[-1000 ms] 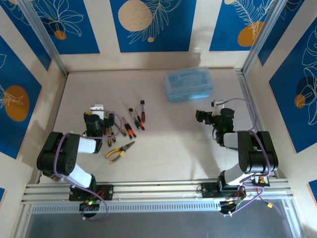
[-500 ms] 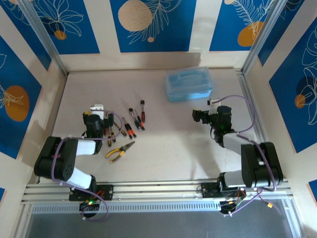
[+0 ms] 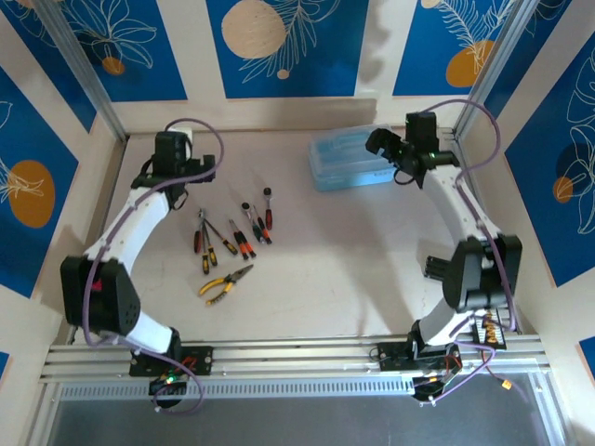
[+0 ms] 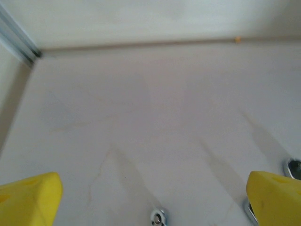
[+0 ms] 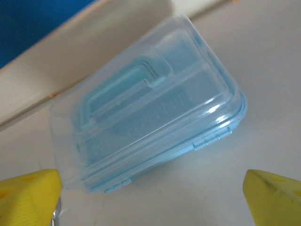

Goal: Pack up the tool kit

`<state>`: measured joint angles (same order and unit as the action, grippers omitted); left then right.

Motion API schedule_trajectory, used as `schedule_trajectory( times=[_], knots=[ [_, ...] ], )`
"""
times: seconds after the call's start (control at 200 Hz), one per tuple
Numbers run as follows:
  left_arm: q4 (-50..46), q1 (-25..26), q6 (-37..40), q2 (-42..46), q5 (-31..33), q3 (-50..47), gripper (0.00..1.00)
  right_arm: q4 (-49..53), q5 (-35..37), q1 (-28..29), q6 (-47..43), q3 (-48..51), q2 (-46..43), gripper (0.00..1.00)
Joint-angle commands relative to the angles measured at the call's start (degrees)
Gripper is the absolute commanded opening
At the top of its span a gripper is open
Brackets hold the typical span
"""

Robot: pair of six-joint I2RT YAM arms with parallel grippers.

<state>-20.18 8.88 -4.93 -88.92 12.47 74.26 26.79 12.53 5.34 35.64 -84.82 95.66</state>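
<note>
The 2 arms are standing outstretched, left pincer (image 4: 153, 197) and right pincer (image 5: 150, 200) both spread; the right wrist view is showing the closed case (image 5: 150, 113) just ahead.

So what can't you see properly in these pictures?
1. Inside the case: the cloudy lid blurs it, right wrist view.
2. Case's right end: covered by the right claw in the top view.
3. The screwdrivers: too small in the top view to tell their tips.
4. The left claw: fingers cut off by the bottom edge, left wrist view.
</note>
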Motion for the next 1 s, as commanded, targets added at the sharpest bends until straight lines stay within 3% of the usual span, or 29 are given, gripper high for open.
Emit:
schedule_trajectory(
  times=[0.0,0.205,0.395,0.705,0.995],
  knots=[
    [-17.2,0.4,-2.6,-3.5,-5.2,2.5,1.00,16.2,2.1,1.5,14.5,-6.9,6.5,0.99],
    [-16.5,0.4,-2.1,-2.3,-5.4,1.1,1.00,18.8,2.4,3.9,22.5,-14.5,14.5,0.99],
    [-15.7,0.4,-1.8,-0.8,-5.7,-1.2,1.00,18.2,4.1,5.0,28.9,-15.6,17.9,0.99],
    [-14.0,0.4,-1.7,0.4,-7.0,-3.2,1.00,3.6,2.6,4.9,33.1,-9.9,17.5,0.99],
    [-13.4,0.4,-1.0,0.8,-7.6,-4.0,1.00,0.3,3.7,4.9,36.7,-10.7,20.7,0.99]
  ],
)
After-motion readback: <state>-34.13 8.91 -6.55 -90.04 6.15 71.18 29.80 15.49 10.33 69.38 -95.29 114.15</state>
